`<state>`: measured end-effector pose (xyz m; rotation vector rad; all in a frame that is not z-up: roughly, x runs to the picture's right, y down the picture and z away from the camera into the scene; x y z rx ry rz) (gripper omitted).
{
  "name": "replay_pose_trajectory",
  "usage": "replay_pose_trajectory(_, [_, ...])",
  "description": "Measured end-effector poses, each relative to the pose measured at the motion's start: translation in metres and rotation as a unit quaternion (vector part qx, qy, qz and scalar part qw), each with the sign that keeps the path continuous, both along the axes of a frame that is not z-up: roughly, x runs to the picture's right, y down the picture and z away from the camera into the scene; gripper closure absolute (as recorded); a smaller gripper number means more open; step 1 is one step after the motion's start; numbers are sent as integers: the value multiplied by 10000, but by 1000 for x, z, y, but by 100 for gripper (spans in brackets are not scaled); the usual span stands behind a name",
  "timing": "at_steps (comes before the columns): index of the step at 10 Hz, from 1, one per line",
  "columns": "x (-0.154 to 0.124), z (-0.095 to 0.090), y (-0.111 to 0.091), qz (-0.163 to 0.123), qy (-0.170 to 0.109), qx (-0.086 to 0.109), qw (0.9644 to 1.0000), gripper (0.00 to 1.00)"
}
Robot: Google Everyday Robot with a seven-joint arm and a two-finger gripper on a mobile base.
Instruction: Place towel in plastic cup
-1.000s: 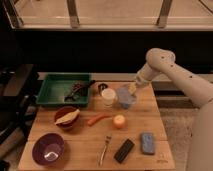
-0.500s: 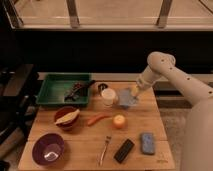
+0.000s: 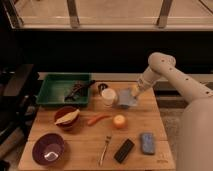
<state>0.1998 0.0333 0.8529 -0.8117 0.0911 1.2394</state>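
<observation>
pale blue-grey towel (image 3: 127, 98) lies draped over the plastic cup (image 3: 123, 103), apparently for stuffing in, while the hand (image 3: 135, 90) sits just above it, grip unclear.

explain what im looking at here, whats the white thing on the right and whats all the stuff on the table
The white thing is a robot arm; its two-finger gripper sits low over the back right of the wooden table. The single camera looks down at the table from the front. Directly under the gripper is a pale blue-grey towel, apparently bunched over a cup I cannot see. Next to it stands a taller white cup. There is also a green tray, a purple bowl, a brown bowl, an orange ball, a fork and a blue sponge block.
</observation>
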Motion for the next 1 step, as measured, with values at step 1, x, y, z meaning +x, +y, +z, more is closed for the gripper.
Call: replay_pose_trajectory(1, [1, 0, 0, 4, 5, -2, 10000, 20])
